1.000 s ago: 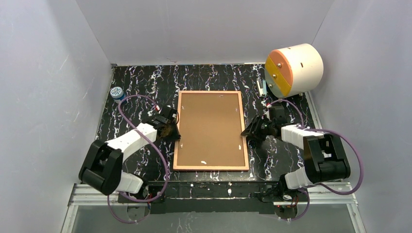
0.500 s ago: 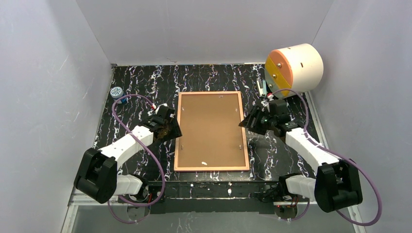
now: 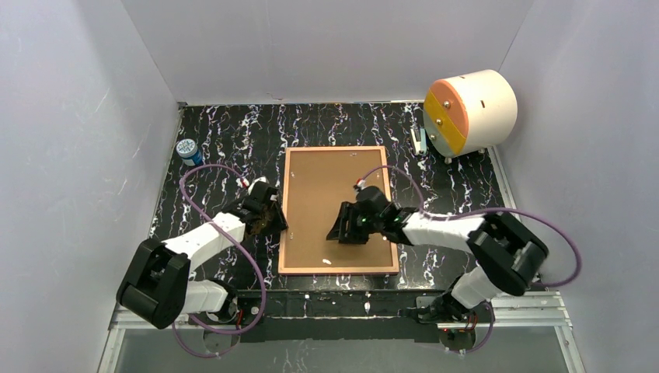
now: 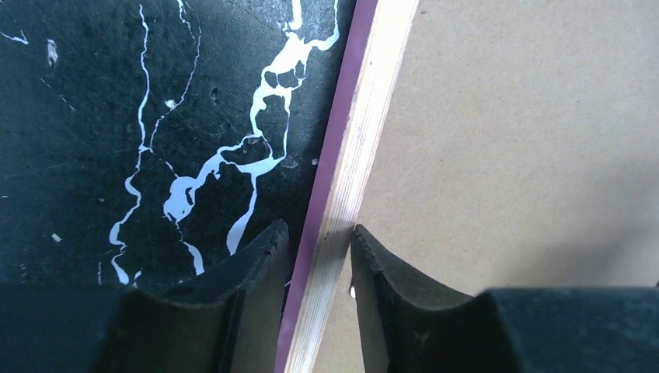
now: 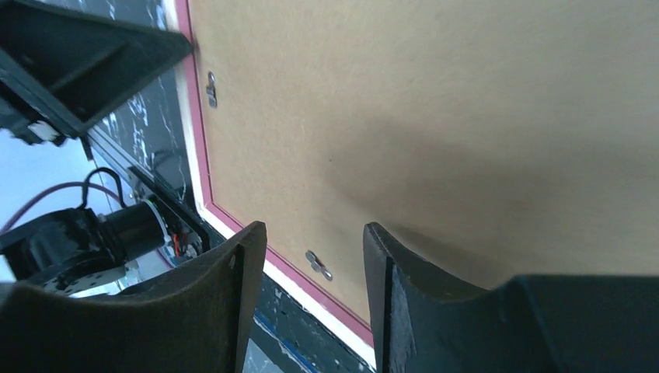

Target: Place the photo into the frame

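Observation:
The frame (image 3: 284, 210) lies back-up on the black marbled table, its brown backing board (image 3: 334, 194) filling it. The photo does not show in any view. My left gripper (image 3: 270, 220) is at the frame's left rail. In the left wrist view its jaws (image 4: 319, 228) straddle the pale wood rail (image 4: 365, 132): the right finger touches the rail and the left one stands a sliver off the pink edge. My right gripper (image 3: 339, 231) hovers over the board's lower middle. It is open (image 5: 315, 227) with nothing between its fingers.
A white drum with an orange-and-yellow face (image 3: 470, 111) stands at the back right, with a small white item (image 3: 420, 141) beside it. A small blue-and-white tub (image 3: 187, 149) sits at the back left. Metal turn tabs (image 5: 319, 266) (image 5: 211, 88) sit on the board's edges.
The right arm has swung left from the frame's right edge to over the backing board. The left gripper has stayed at the left rail, shifting slightly toward the near side.

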Controlling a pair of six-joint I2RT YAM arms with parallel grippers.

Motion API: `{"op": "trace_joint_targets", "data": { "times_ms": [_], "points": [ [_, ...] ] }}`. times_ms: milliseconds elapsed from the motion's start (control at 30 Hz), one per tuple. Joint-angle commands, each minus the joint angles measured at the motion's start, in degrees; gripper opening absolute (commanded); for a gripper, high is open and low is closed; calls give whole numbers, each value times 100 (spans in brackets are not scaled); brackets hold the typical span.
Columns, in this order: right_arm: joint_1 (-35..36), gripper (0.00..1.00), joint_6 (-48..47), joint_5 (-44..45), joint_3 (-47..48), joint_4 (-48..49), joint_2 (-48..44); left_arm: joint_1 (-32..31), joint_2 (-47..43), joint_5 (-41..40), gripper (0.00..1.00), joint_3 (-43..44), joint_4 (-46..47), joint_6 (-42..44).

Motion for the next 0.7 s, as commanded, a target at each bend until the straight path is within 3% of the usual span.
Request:
{"op": "trace_joint_targets", "data": {
  "times_ms": [0, 333, 533, 667],
  "points": [
    [580, 55, 737, 470, 295, 1030, 634, -7, -175, -160, 32, -351, 451, -135],
    [804, 40, 1301, 159, 1151, 1584, 2190, -5, -100, -26, 27, -418, 557, -16],
    [820, 35, 1415, 116, 1278, 1734, 2555, -7, -321, -355, 33, -304, 250, 96],
    [866, 29, 1489, -97, 1375, 1826, 2814, -7, -347, -421, 23, -268, 255, 106]
  ]
}}
